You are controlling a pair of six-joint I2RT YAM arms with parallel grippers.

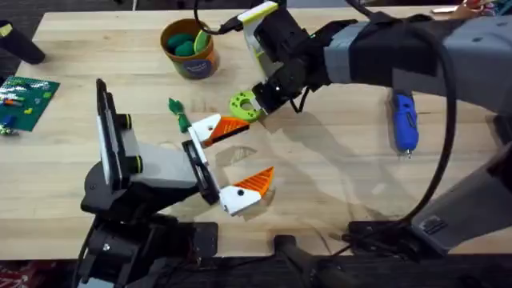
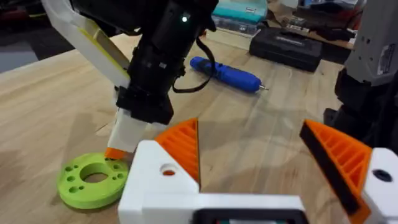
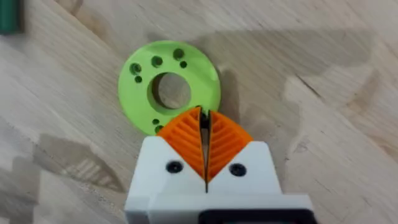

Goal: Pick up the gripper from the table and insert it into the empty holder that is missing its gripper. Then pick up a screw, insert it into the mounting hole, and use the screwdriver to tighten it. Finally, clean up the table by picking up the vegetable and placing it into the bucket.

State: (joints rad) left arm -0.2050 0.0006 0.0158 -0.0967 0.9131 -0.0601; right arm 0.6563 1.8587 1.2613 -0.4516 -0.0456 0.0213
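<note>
My left gripper [image 1: 258, 149] is open wide. Its two white wedge fingers with orange ribbed tips [image 2: 183, 146] sit on the black rail [image 1: 200, 172] of the white holder body [image 1: 160, 164]. My right gripper [image 3: 204, 115] is shut, tips down on the rim of a green ring [image 1: 242, 105] with small holes. I cannot tell whether a screw is between its pads. The blue screwdriver [image 1: 404, 122] lies to the right. A dark-green vegetable [image 1: 178, 112] lies left of the ring. The orange-brown bucket [image 1: 190, 48] stands at the back.
The bucket holds teal and light-green toy pieces [image 1: 186, 44]. A green toy-brick baseplate [image 1: 24, 100] lies at the far left edge. Black cases [image 2: 292, 50] sit beyond the screwdriver. Bare wood stretches between the ring and the screwdriver.
</note>
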